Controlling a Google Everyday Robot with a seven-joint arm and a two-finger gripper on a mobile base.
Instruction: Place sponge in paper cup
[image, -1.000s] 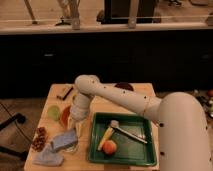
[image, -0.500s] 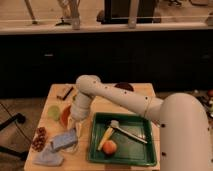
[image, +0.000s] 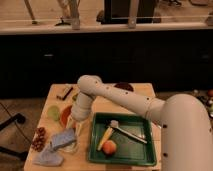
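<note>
Half done, I judge: left of the green plastic tray (image: 132, 150), your blue rectangular sponge (image: 62, 138) seems to sit on the white paper cup (image: 71, 148), not yet inside. The claw (image: 76, 129) hangs there too; its grip is open.

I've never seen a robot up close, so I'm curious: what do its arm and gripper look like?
The arm is smooth, glossy white, made of thick rounded tubes with bulging joints and a few small dark dots along one segment. No loose cables show. It narrows toward the gripper, also pale, which sits just left of the green tray.
</note>
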